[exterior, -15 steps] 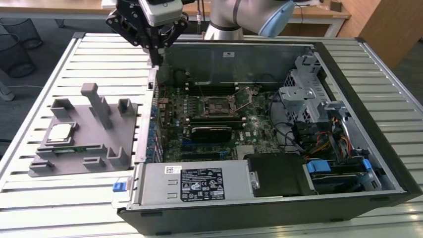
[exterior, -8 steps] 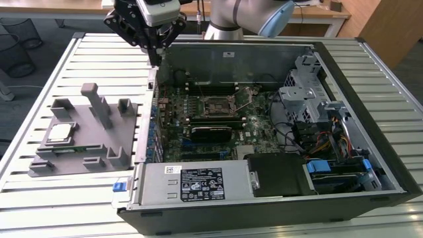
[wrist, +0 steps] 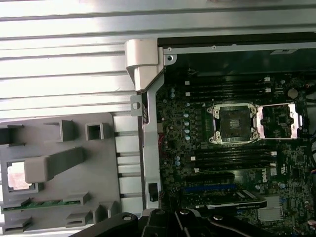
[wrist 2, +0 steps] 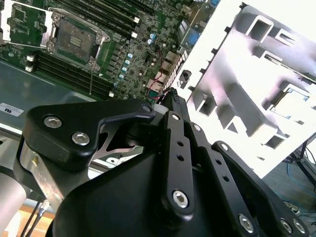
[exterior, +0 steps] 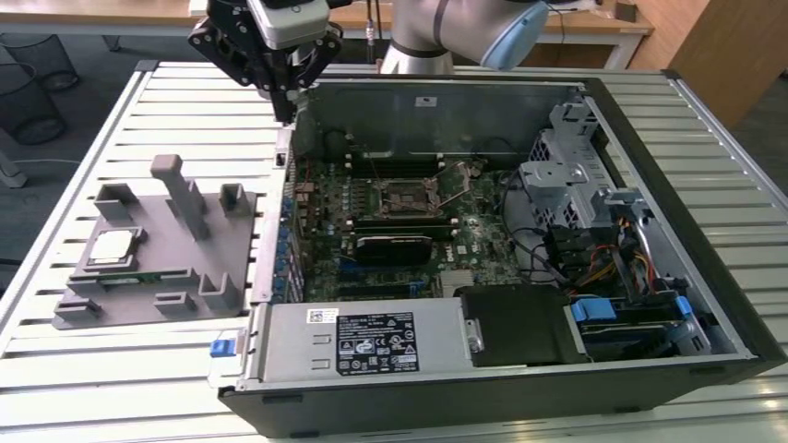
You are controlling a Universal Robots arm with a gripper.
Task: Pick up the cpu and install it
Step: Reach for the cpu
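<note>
The cpu (exterior: 113, 245) lies flat in a pocket of the grey holder fixture (exterior: 185, 277) on the table, to the exterior view's left of the open computer case. In the first wrist view the cpu (wrist: 19, 175) sits at the fixture's edge. The open motherboard socket (exterior: 407, 196) has its metal frame lifted and no chip in it; it is the same socket (wrist: 232, 123) in the first wrist view. My gripper (exterior: 287, 113) hangs high over the case's far left corner, shut, with nothing in it. It is well apart from the cpu and the socket.
A green memory stick (wrist: 42, 204) lies in the fixture next to the cpu. Tall grey posts (exterior: 185, 198) rise from the fixture. The case walls (exterior: 431, 97), drive cage (exterior: 567, 175), cables and power supply (exterior: 369, 341) ring the motherboard.
</note>
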